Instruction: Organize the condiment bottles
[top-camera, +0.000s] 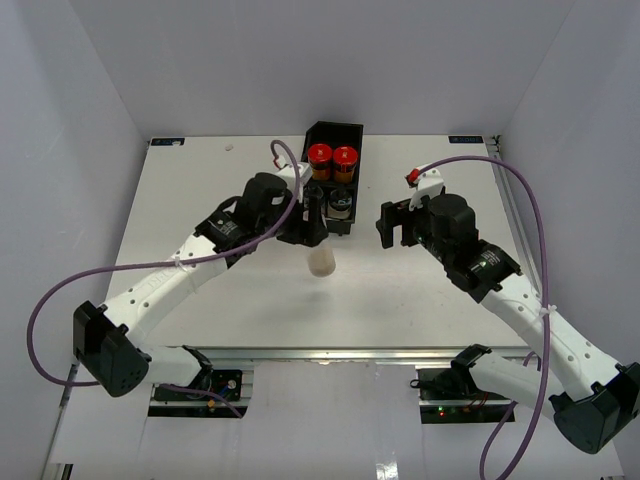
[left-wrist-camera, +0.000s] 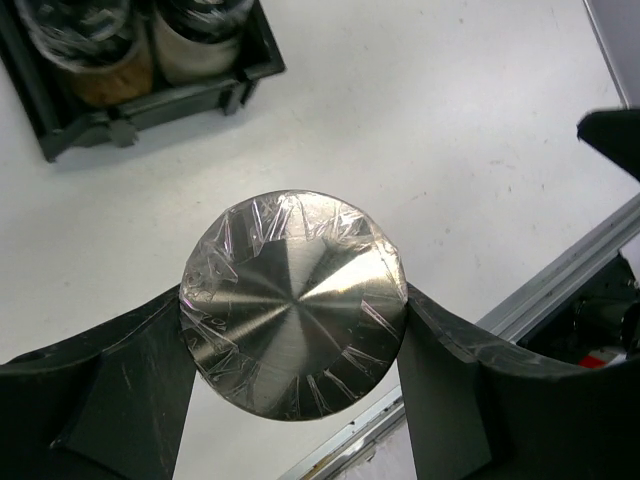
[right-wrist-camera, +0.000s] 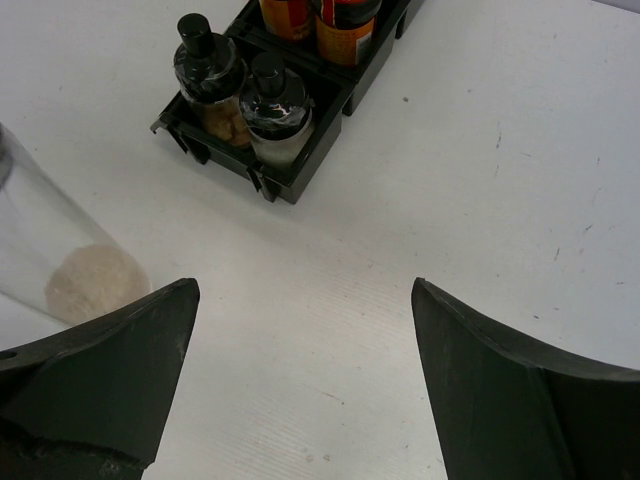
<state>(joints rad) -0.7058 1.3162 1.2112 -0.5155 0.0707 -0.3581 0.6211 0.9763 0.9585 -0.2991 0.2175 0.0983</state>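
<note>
White surface (top-camera: 200, 200), pale walls around. Over it the left gripper (left-wrist-camera: 295, 335) was clamped partway shut on the cream bottle (left-wrist-camera: 295, 300) by its film-wrapped grey lid, holding it just off the near end of the tray (top-camera: 352, 130). Beside the tray the right gripper (right-wrist-camera: 305, 300) hung wide and empty. Placing seemed in hand; the next move called for a free compartment, probably the far one. The tray's near compartment held two dark-capped bottles (right-wrist-camera: 205, 65); the next one held two red-capped bottles (top-camera: 319, 155).

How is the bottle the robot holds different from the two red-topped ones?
The held bottle is pale with a flat silver lid; the red-topped bottles are amber-brown with red caps. The held bottle is gripped by the left gripper outside the tray; the red-topped bottles stand in the tray's middle compartment. All are small and round.
</note>
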